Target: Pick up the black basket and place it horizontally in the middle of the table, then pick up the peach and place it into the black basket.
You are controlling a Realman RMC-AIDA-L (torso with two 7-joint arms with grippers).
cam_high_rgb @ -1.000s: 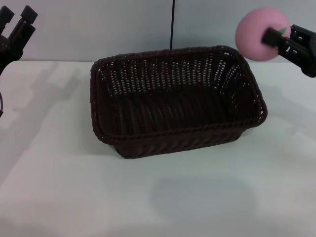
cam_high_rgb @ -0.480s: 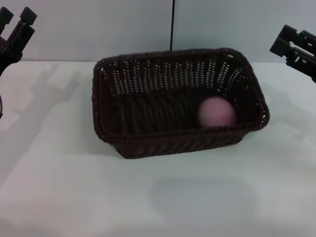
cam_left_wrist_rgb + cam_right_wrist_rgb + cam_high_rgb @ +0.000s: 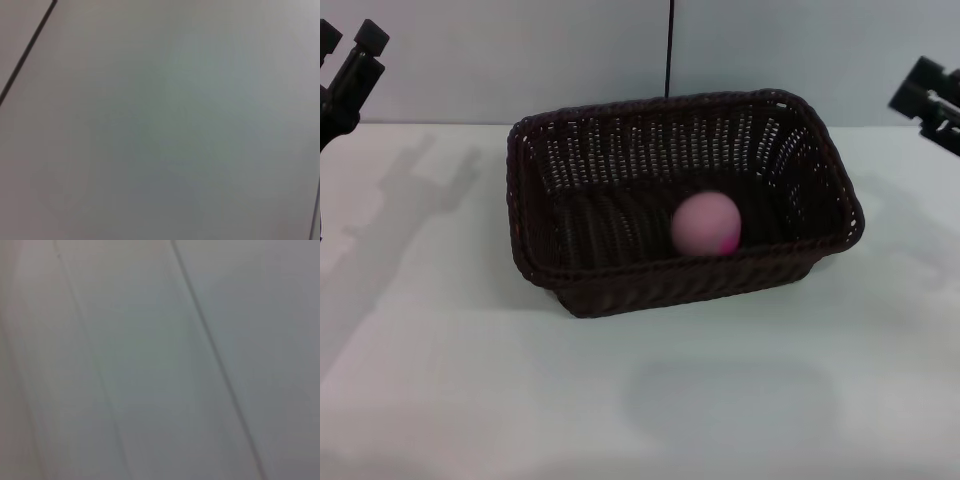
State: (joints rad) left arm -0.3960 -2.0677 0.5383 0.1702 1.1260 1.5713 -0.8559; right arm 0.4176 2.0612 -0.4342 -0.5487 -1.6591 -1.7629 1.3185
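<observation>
The black basket lies lengthwise across the middle of the white table in the head view. The pink peach is inside it, on the basket floor near the front wall, a little right of centre, blurred. My right gripper is raised at the far right edge, above and right of the basket, open and empty. My left gripper is raised at the far left edge, open and empty. Both wrist views show only a plain grey surface with thin lines.
A grey wall with a dark vertical seam stands behind the table. Bare tabletop lies in front of the basket and on both sides of it.
The right gripper let go of the peach, which dropped into the basket and rolled left along its floor. The right gripper drew back to the right. The left arm stayed put.
</observation>
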